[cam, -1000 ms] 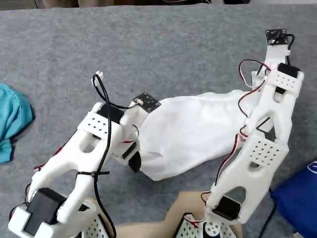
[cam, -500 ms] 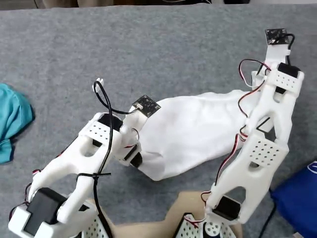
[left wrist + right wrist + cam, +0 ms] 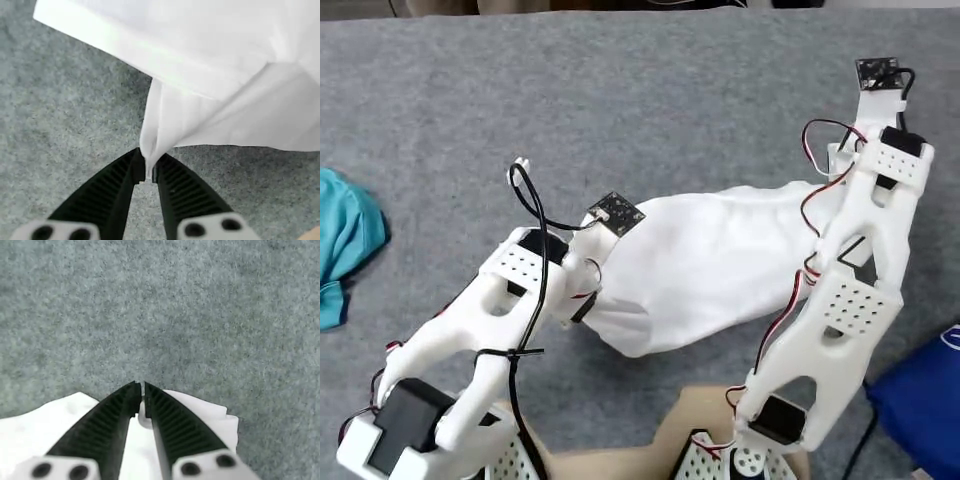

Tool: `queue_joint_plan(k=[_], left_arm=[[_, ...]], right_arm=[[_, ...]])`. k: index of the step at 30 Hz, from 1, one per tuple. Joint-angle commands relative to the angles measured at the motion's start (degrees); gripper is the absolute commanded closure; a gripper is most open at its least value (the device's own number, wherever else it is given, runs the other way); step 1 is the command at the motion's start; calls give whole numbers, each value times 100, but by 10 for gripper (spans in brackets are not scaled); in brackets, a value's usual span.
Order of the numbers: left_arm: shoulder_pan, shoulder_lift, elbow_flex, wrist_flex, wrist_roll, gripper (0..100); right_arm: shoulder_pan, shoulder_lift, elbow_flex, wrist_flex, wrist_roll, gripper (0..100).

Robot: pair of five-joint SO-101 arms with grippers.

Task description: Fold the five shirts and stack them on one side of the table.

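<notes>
Nearest to us, at the near edge of the table [image 3: 650,90], a strip of brown board [image 3: 665,432] lies between the bases of the two arms. A blue cloth [image 3: 922,398] lies bunched at the near right corner, just beside the right arm [image 3: 860,280] and well apart from the white shirt.

A little farther in, the left arm [image 3: 495,310] slants toward the middle of the table. Its wrist view shows the left gripper [image 3: 147,172] with its black jaws drawn narrow, pinching a fold of the white shirt [image 3: 710,270]. The fabric gathers into a thin pleat right at the tips, then spreads out into a broad hemmed edge beyond them. From the high view, this grip sits at the shirt's near left corner.

The white shirt itself lies in the middle of the table, stretched from near left to far right between the two arms (rumpled rather than flat, with soft creases along its length).

Off at the left edge, well apart from the shirt, a teal cloth [image 3: 345,250] lies in a loose heap and runs past the edge of the view.

Farther still, the right arm stands over the shirt's far right end. In its wrist view the right gripper [image 3: 141,390] is closed down narrow too, with a small nub of white fabric caught between the tips. The shirt's edge lies under the fingers.

Beyond that, the grey felt covering of the table runs on to the far edge.
</notes>
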State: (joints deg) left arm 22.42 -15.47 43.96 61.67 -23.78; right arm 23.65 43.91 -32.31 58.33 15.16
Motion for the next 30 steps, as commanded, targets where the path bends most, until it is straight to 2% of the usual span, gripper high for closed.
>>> queue_joint_plan(k=[1, 6, 11, 18, 22, 24, 26, 28, 30], left_arm=[[18, -22, -466, 35, 237, 981], [0, -48, -1240, 695, 290, 981], [-563, -84, -2875, 1714, 264, 981], [-1662, -22, -6708, 3279, 255, 981], [-2145, -66, -9618, 3455, 246, 982], [-2321, -84, -10901, 3569, 53, 982], [-2593, -92, -11903, 3947, -316, 982], [-3112, -119, -11903, 3947, -185, 983], [-3877, -189, -11095, 3947, -9, 982]], right_arm=[[-101, -31, -13, -105, -70, 994], [-101, -31, -22, -97, -70, 994], [-101, -330, -312, 316, -88, 994], [-356, -1543, -1789, 1609, -387, 994], [-664, -2809, -3960, 2127, -527, 994], [-664, -3538, -5209, 2286, -941, 994], [-356, -4119, -6070, 2611, -1442, 994], [-4, -4479, -6308, 3147, -1899, 994], [101, -4488, -6070, 3903, -1960, 994]])
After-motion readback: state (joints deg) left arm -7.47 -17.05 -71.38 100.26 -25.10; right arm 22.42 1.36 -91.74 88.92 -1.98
